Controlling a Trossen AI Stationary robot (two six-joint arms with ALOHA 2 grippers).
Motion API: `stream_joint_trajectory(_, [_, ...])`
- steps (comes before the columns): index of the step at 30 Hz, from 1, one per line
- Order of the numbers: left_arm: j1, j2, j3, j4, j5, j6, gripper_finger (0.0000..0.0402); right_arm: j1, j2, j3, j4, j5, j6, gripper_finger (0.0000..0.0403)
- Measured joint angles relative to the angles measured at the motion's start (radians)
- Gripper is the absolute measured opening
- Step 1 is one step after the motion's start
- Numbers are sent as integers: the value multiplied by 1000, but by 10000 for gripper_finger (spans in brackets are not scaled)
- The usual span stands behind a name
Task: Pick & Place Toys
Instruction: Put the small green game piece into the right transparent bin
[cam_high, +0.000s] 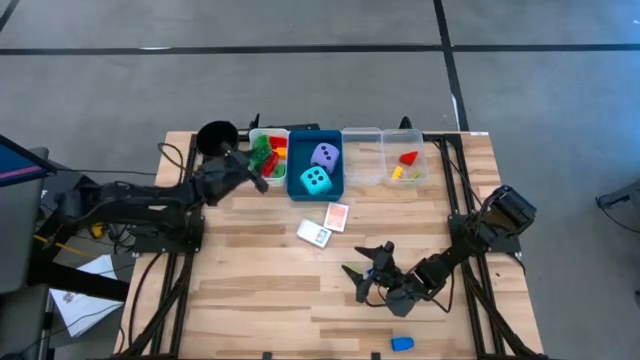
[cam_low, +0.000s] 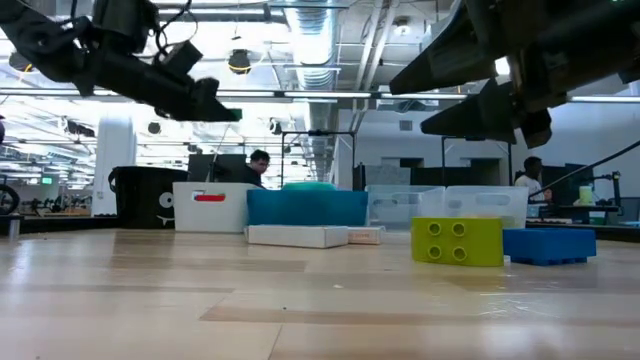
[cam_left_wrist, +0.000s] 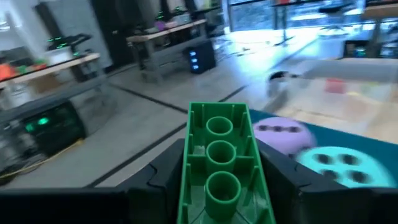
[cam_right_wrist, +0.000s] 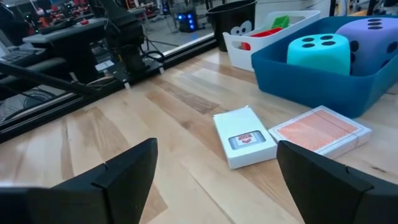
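Note:
My left gripper hangs above the white tray at the table's far side, shut on a green brick. The tray holds red, green and yellow bricks. A lavender die and a cyan die lie in the blue tray. A red-backed card pack and a white card pack lie flat on the table. My right gripper is open and empty, nearer than the packs. A blue brick lies near the front edge; a yellow-green brick shows in the low view. My left gripper pinches the green brick's two long sides between its two fingers. The fingers lie along the brick. Its hollow underside with three round tubes faces the wrist camera. The brick is lifted clear of the tray.
A black cup stands left of the white tray. Two clear trays stand right of the blue tray; the right one holds red and yellow bricks. Bare wood lies at the table's near left. People show in the room beyond.

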Motion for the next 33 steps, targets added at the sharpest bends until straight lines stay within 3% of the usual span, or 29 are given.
stream_joint_trajectory(2, [46,11,0,-2,6,0,149,-5,0,0,-1,-6,0,324])
stream_joint_trajectory(7, [122,50,0,0,9,-21,247,-3,0,0,-3,-7,0,324])
stream_joint_trajectory(13, [132,95,0,-1,35,-160,318,-3,0,0,-2,-7,1,324])
stream_joint_trajectory(15, [128,112,1,1,148,-234,329,-3,0,0,-2,-7,1,324])
stream_joint_trajectory(20, [66,169,1,10,699,-360,334,-3,0,0,-2,-7,0,324])
stream_joint_trajectory(23, [-52,218,1,24,862,-365,328,-3,0,0,-2,-8,0,324])
stream_joint_trajectory(28, [-314,338,1,156,817,-260,315,-4,0,0,-2,-8,0,324])
stream_joint_trajectory(33, [-508,496,1,399,649,-162,308,-4,0,0,-2,-8,0,324])
